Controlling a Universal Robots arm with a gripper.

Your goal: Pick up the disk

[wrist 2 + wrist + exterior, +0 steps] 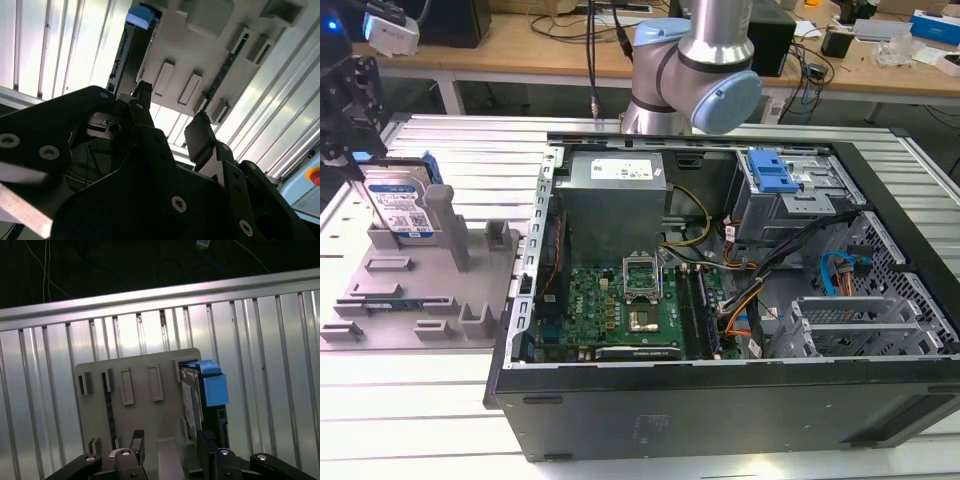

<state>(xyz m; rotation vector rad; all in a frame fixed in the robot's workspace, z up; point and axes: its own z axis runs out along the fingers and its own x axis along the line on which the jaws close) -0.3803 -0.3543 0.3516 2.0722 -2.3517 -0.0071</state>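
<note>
**A:** The gripper [171,441] is over the grey holder tray [100,405], fingers [137,439] spread wide, nothing between them.

**B:** And the disk?

**A:** The disk [190,395] stands on edge in a slot at one far corner of the tray, with its blue rail [214,386] on top. It's just ahead of the gripper but not centred. In the first wrist view it lines up with one fingertip rather than with the gap.

**B:** So the gap is off to one side?

**A:** That's my read. The gap sits over a bare post of the tray, just beside the disk. The disk's thin top edge runs away from the gripper along the tray's side. I'd judge that closing the fingers would squeeze across its thickness.

**B:** What about the exterior view?

**A:** There the gripper hangs just above the disk [398,205], towards the tray's outer edge. The label faces the exterior camera.

**B:** Anything hard to read?

**A:** The disk's lower part is sunk in the slot. One fingertip covers its near end in the first wrist view. I can't tell how much height separates the fingertips from the disk's top.
</note>
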